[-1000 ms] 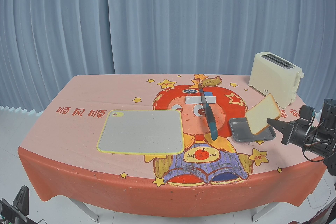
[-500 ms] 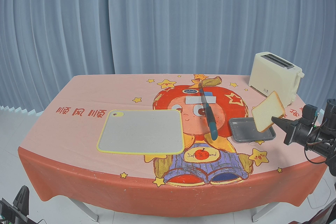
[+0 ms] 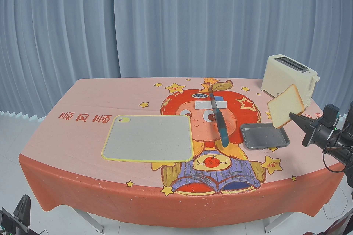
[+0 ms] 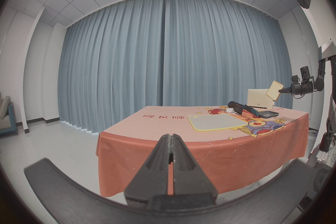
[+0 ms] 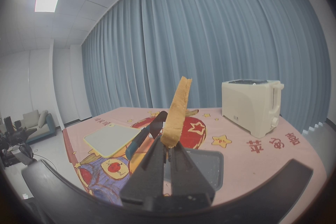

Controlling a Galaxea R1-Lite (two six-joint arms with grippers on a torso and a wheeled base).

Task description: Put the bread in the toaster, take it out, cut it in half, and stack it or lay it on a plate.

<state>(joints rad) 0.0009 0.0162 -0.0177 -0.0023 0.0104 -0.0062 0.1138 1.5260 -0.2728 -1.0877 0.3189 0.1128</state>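
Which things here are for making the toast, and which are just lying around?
For the job: bread in the right hand, toaster, knife, cutting board, grey tray.
Just lying about: white and blue cards under the knife, cartoon tablecloth, curtain.

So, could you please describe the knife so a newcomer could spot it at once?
Start at the pink-clothed table and find the big apple-headed cartoon figure at its middle. The knife lies across that face, between the grey cutting board and the dark tray. It is the only long, thin item: dark blade, teal handle.
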